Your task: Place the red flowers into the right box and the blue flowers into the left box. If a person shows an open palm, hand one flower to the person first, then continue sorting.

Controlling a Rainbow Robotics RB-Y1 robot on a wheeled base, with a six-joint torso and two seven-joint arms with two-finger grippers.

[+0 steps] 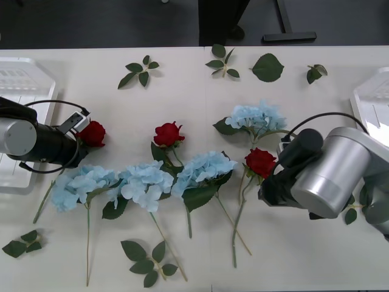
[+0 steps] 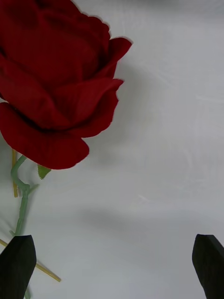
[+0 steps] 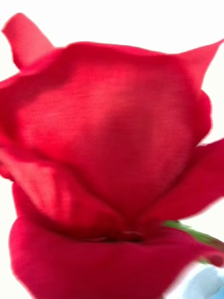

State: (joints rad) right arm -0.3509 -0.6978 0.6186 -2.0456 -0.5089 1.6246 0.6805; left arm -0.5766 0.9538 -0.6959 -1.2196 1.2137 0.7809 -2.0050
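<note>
Lying near the middle of the bench point(image 1: 182, 97), three red roses and four blue hydrangeas waited unsorted, none yet in a tray. The rose nearest the right gripper point(image 2: 112, 261) had its bloom point(image 1: 260, 162) just beside that wrist, and its thin stem ran from the bloom toward the robot's edge of the bench, so its long axis lay roughly front to back. In the right wrist view the same bloom point(image 2: 56, 88) sat ahead of the wide-open jaws, off to one side, with the green stem point(image 2: 21, 196) passing close to one black finger point(image 2: 16, 266); I judged the arm was lining up on the stem just below the bloom, since that is the firmest place to pinch. The left gripper point(image 1: 79, 131) was against the leftmost rose point(image 1: 92, 134), whose bloom point(image 3: 107, 163) crowded its wrist camera; whether those jaws were open or closed I cannot tell. That rose's stem seemed to slant toward the robot and leftward past the hydrangea point(image 1: 82, 182) beside it. The middle rose point(image 1: 168, 134) lay untouched between them. The left box point(image 1: 18, 91) and right box point(image 1: 374, 100) sat at the bench's opposite edges, the left one close beside the leftmost rose.
</note>
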